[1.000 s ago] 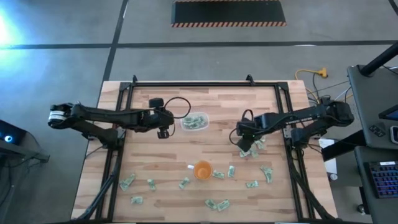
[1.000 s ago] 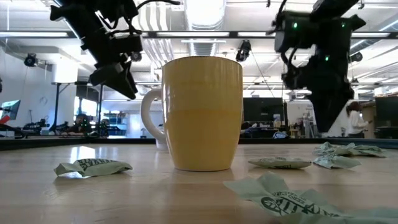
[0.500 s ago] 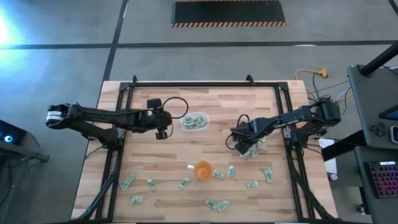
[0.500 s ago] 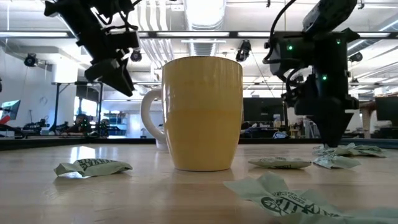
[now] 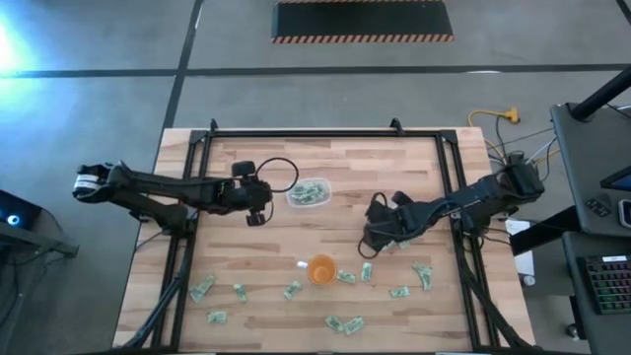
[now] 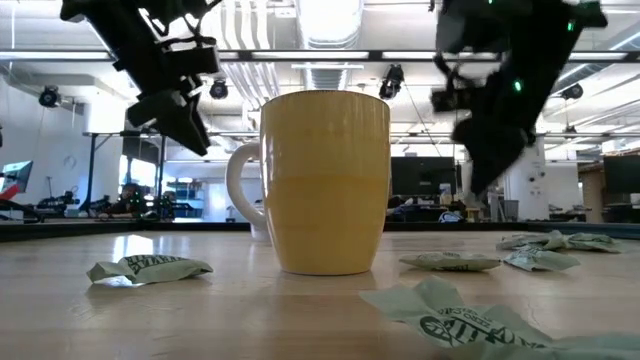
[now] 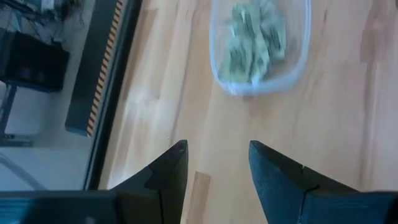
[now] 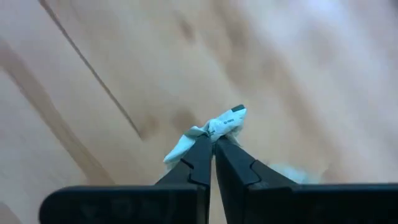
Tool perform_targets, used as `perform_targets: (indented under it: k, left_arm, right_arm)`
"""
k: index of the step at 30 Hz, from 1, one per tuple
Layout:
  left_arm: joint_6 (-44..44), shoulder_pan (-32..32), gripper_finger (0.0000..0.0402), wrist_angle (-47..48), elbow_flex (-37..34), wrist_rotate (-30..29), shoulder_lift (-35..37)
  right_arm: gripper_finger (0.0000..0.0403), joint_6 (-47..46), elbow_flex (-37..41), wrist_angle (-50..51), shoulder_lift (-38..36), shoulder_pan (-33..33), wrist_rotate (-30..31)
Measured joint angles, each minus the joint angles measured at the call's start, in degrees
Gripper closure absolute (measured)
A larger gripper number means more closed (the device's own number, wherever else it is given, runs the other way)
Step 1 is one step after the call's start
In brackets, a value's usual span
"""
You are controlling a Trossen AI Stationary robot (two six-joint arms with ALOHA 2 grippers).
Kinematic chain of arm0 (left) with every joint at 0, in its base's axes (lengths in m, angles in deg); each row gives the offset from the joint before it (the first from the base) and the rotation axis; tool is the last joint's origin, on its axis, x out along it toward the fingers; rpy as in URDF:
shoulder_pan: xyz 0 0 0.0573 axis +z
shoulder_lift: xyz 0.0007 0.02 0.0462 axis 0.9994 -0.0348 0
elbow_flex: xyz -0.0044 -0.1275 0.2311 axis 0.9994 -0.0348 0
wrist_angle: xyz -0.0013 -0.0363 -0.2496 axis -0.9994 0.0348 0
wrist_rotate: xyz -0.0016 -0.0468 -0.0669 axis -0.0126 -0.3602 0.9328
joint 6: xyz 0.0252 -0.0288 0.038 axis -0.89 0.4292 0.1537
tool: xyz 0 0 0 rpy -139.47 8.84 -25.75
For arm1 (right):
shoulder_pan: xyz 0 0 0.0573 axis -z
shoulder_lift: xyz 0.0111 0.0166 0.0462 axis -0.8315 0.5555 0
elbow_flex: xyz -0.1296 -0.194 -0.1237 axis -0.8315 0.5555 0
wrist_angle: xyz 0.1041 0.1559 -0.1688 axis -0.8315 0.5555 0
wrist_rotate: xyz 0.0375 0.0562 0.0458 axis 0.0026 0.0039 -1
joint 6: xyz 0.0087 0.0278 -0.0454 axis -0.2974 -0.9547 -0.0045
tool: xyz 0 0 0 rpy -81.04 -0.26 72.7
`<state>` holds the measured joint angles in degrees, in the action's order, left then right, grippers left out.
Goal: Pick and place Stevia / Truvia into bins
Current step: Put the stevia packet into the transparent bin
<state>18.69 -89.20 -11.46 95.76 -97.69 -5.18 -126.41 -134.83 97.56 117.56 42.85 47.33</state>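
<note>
Right hand [image 8: 211,144]: fingers pinched shut on one crumpled Stevia sachet [image 8: 214,127], caught by its edge so most of the paper pokes out past the tips. In the high view this hand [image 5: 369,237] sits at about 1 o'clock from the orange cup [image 5: 321,268]; the low view shows it raised above the tabletop [image 5: 345,187]. Judged: pick made, carry to the tub comes next.

Clear tub [image 5: 309,192] lies at about 11 o'clock from the right hand, well apart, and already holds a heap of green-white sachets [image 7: 254,38].

Left hand [image 7: 214,163]: fingers spread, nothing between them. It hangs above the tabletop just beside the tub, at the tub's 8 o'clock in the high view [image 5: 254,212]. Likely parked off the tub so the right arm has a free line in.

Loose sachets [image 5: 345,322] lie scattered from 3 to 8 o'clock of the cup, a cluster [image 5: 398,240] just beside the right hand. Task is partway done.

Risk: the edge grip is thin; paper may slip in transit.
</note>
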Motion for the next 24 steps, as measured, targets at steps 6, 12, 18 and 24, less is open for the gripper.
perform_targets:
  k: [6,12,18,24]
  left_arm:
    - [7.12,-2.56,0.0248,7.95,-0.24,-0.07,0.00]
    - [8.28,-5.45,0.0248,8.54,-1.11,-0.26,0.00]
    - [8.09,-6.82,0.0248,8.76,-2.23,-0.46,0.94]
    - [8.13,-6.86,0.0248,8.90,-2.83,-0.45,4.41]
  right_arm:
    - [0.0394,20.66,-4.25,-14.97,-0.02,-0.59,10.16]
    - [0.0394,45.24,-6.67,-37.08,1.94,5.41,7.06]
    - [0.0394,51.45,-13.04,-37.82,7.80,15.23,-7.60]
    - [0.0394,53.11,-20.77,-34.03,17.21,21.98,-16.90]
